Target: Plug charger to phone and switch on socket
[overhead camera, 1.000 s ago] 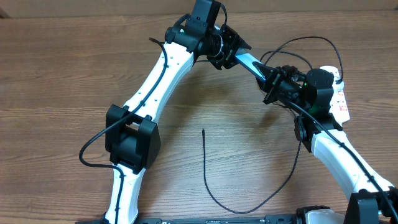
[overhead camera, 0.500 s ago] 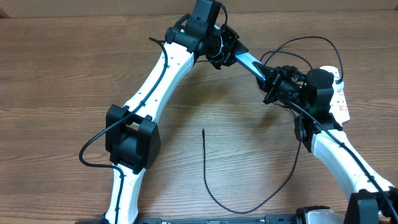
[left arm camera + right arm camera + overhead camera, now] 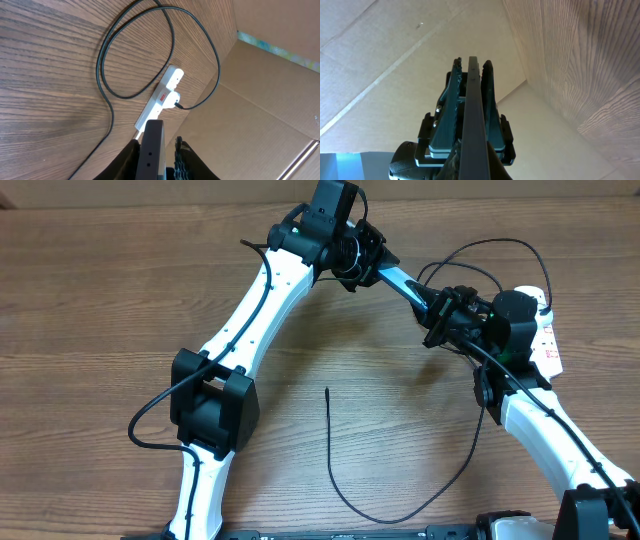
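Above the bench's far edge, right tool (image 3: 432, 302) clamps the phone (image 3: 397, 278) off the surface while left tool closes around it; one should release only once the other holds securely, then fetch the charger (image 3: 329, 420) lying mid-bench.

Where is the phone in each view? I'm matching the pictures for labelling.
Overhead: phone, a slanted blue strip, upper middle.
Left wrist: phone edge-on, bottom centre.
Right wrist: phone edge-on, centre, rising from the bottom.
Shared landmark: wood-grain table.
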You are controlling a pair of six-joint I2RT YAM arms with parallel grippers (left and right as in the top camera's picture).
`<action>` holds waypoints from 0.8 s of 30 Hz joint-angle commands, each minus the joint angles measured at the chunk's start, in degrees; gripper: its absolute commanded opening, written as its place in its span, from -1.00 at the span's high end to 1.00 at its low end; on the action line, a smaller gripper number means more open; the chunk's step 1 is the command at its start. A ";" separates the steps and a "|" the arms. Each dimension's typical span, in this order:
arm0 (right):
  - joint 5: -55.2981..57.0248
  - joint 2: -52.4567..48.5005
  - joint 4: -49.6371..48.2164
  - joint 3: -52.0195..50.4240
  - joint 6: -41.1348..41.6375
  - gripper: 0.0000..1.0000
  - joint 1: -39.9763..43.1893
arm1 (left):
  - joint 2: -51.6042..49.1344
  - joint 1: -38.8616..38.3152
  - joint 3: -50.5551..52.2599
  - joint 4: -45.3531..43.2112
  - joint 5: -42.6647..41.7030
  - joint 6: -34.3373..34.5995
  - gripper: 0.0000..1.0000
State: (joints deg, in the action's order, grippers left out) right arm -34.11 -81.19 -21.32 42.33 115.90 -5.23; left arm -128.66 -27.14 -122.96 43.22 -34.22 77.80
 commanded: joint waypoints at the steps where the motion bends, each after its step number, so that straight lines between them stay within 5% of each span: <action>1: -2.01 0.37 -1.14 1.14 2.82 0.93 0.07 | 0.02 -0.63 -1.31 -0.04 0.98 -1.09 0.53; 24: -2.27 0.37 -0.90 1.14 5.29 0.93 0.07 | 0.02 -0.66 -1.31 0.00 1.84 -1.09 0.40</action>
State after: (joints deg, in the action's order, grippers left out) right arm -34.09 -81.23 -21.12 42.33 115.92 -5.23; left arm -128.66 -27.29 -122.96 43.24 -33.34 77.78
